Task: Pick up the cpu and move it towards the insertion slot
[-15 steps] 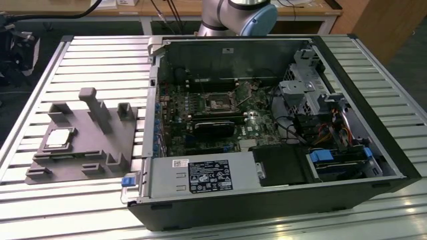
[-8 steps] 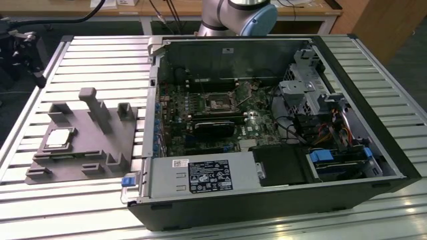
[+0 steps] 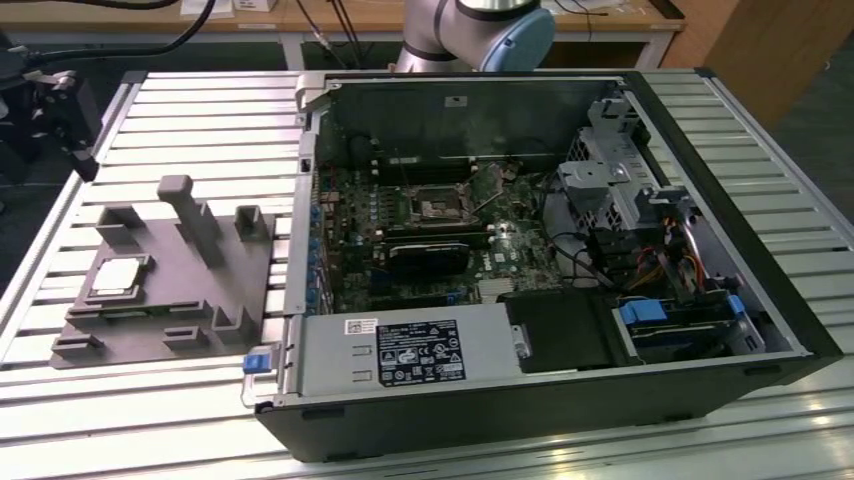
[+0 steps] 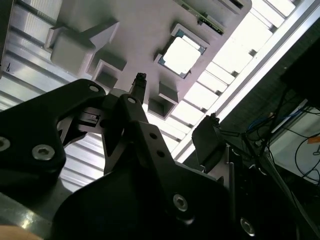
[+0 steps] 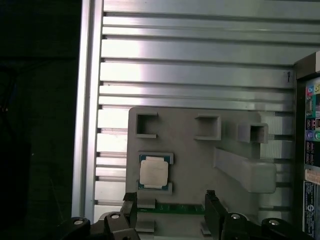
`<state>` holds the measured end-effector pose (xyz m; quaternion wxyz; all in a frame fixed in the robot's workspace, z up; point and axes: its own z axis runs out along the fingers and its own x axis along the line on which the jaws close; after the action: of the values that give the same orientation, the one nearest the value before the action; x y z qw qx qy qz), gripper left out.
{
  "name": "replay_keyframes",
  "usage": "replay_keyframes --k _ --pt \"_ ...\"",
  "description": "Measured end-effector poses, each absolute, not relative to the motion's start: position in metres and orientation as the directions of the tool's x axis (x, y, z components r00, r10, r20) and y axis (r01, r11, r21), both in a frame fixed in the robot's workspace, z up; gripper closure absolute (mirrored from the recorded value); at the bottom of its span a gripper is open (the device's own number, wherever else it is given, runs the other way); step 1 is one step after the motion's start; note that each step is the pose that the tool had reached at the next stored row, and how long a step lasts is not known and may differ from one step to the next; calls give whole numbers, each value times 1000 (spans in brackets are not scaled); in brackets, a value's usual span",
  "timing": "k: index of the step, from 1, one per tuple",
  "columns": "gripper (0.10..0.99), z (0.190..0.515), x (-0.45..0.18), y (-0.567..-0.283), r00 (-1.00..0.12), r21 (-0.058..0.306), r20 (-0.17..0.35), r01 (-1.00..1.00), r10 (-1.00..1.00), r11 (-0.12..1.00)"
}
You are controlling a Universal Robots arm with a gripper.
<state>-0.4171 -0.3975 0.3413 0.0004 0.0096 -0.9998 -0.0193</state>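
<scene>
The tool hangs wide open and empty above the grey fixture plate on the slatted surface. The cpu lies flat in its pocket just ahead of the tool's tips, nearer one finger than the other and touching neither. The step in hand looks like the approach to the grasp. To do it well, the tool should be centred so the chip sits midway between the fingers. They should meet its two free edges, since grey tabs cover the other two. A level, gentle descent suits so thin a part. The insertion slot sits inside the open case, well away from the tool.
</scene>
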Motion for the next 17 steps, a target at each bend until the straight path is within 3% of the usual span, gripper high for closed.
replay_keyframes --k 17 --pt "439 330 -418 -397 -1000 39 0 -19 -19 999"
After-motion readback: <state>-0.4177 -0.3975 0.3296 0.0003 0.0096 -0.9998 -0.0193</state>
